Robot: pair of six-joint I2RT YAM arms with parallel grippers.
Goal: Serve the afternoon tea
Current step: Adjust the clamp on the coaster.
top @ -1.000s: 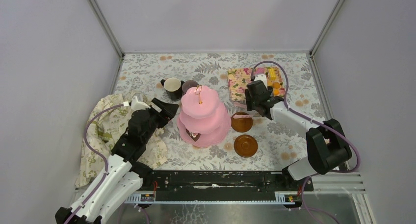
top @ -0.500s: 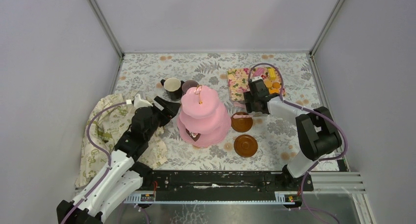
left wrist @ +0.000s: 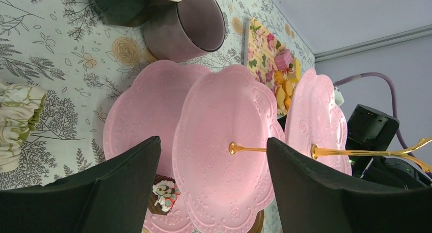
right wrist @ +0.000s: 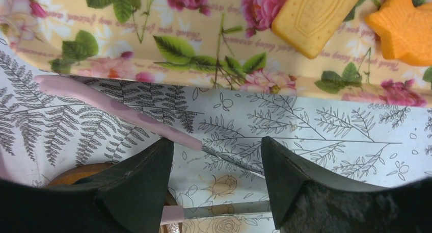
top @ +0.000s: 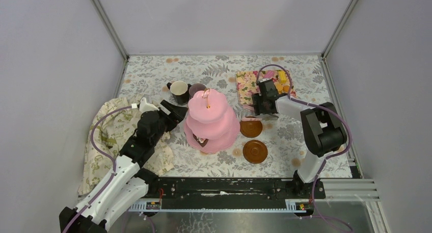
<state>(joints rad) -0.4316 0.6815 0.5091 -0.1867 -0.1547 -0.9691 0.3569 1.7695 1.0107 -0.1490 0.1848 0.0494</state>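
Right gripper [right wrist: 214, 146] now nearer tray [right wrist: 153, 39]; cake stand [top: 211, 122] upright (gold loop [top: 206, 94] skyward)

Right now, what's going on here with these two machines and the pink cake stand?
Two robot arms are laying out afternoon tea. The left pincer is open and aimed at the pink cake stand, gripping nothing. The right pincer, also open and empty, hovers over a pink-handled utensil lying between the floral tray and a brown saucer. One sweet sits on the stand's bottom tier; other sweets lie on the tray. Two mugs stand behind the stand, not on saucers.
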